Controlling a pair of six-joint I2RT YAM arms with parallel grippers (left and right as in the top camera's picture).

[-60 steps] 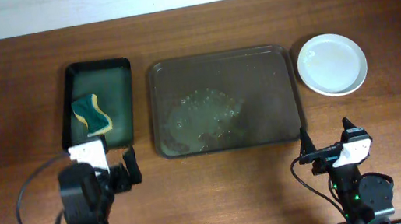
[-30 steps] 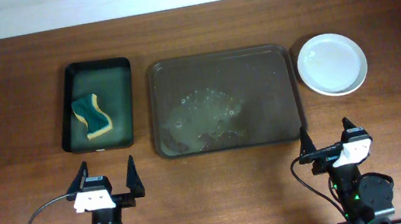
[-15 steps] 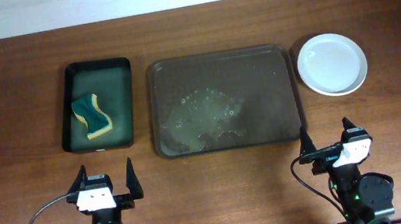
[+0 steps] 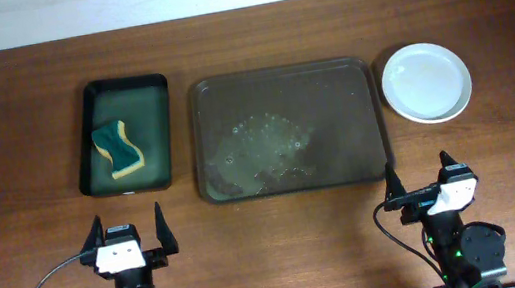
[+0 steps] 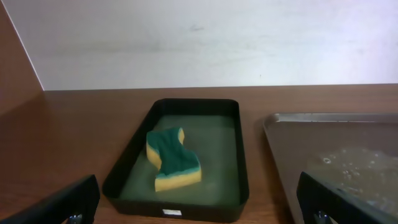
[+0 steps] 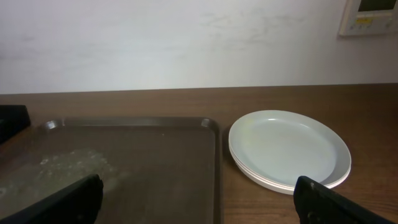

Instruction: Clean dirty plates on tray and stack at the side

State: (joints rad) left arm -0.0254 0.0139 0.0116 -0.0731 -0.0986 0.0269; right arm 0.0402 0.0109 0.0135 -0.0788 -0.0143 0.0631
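Observation:
The white plates (image 4: pixel 427 83) sit stacked on the table right of the tray; the stack shows in the right wrist view (image 6: pixel 289 148). The large dark tray (image 4: pixel 358 69) holds only soapy water and foam; it also shows in the right wrist view (image 6: pixel 211 127) and the left wrist view (image 5: pixel 273 121). My left gripper (image 4: pixel 129 233) is open and empty near the front edge, below the small black tray. My right gripper (image 4: pixel 418 177) is open and empty near the front edge, below the large tray's right corner.
A small black tray (image 4: pixel 91 92) with a greenish inside stands left of the large tray and holds a green and yellow sponge (image 4: pixel 117 149); both show in the left wrist view, the tray (image 5: pixel 242 155) and the sponge (image 5: pixel 171 158). A white wall runs along the back.
My left arm has drawn back from the small black tray to the front edge and settled upright, shifting slightly. The right arm, plates and sponge have not moved.

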